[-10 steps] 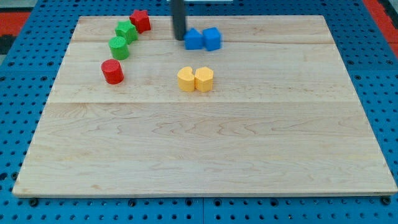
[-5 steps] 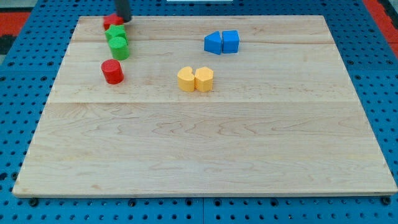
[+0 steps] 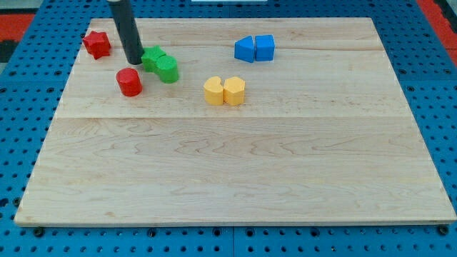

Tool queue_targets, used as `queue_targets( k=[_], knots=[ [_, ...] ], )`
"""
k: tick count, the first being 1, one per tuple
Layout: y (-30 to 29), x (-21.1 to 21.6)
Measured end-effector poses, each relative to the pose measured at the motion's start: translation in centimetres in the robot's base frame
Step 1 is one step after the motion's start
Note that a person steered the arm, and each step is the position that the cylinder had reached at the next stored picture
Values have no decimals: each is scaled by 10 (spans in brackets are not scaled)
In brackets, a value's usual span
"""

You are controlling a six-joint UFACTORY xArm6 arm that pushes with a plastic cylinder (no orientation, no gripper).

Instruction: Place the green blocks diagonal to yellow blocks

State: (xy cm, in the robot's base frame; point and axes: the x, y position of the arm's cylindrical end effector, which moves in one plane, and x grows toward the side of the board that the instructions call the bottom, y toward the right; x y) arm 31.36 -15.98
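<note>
No brand, label or writing is legible anywhere on the blocks or the pale wooden plank tabletop [image 3: 235, 171].

Two green blocks: a green star-like block [image 3: 152, 58] and a green cylinder block [image 3: 168, 69], touching each other. As a pair their long axis runs diagonally, from the view's upper left down to the lower right. They sit in the upper left part of the tabletop, to the view's left of and slightly above the yellow pair, apart from it.

Two yellow blocks: a yellow heart-like block [image 3: 213, 91] and a yellow hexagonal block [image 3: 234, 91], touching side by side, pair axis running left to right.

Two blue blocks: a blue triangular block [image 3: 245, 49] and a blue cube block [image 3: 265, 48], touching, near the view's top, right of centre.

Two red blocks: a red star-like block [image 3: 96, 44] at the tabletop's upper left edge, and a red cylinder block [image 3: 129, 82] below the rod.

The tool is a plain dark rod with nothing that opens or closes, and it grips nothing. My tip [image 3: 134, 61] stands just beside the green star-like block on its left; whether they actually touch I cannot tell. It is above the red cylinder block.
</note>
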Motion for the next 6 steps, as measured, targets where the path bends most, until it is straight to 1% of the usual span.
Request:
queue_targets(
  k=[1, 2, 3, 4, 6],
  knots=[
    [3, 0],
    [4, 30],
    [37, 65],
    [74, 89],
    [161, 94]
  ],
)
